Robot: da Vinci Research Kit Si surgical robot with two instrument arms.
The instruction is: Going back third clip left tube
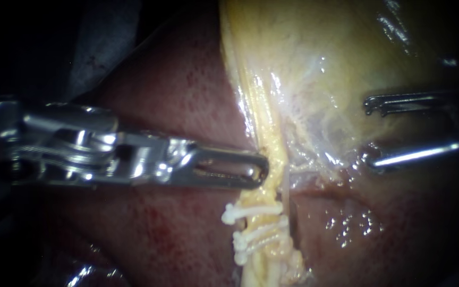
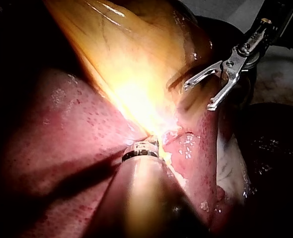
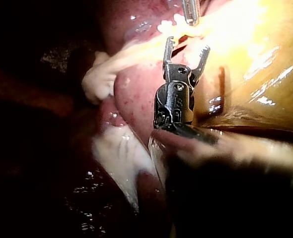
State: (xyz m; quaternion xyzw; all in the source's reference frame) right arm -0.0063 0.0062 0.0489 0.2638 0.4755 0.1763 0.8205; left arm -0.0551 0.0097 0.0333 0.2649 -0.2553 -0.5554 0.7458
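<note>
Clips: five o'clock of our left instrument tip
Tube: runs twelve to six
Right instrument: jaws spread, farther

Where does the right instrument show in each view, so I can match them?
Endoscope view: the right instrument enters from the right edge, over the gallbladder.
Left wrist view: the right instrument is ahead of the left instrument, off to one side, by the gallbladder.
Right wrist view: the right instrument is mid-scene, tip at the gallbladder.
Shared landmark: the yellow gallbladder.
</note>
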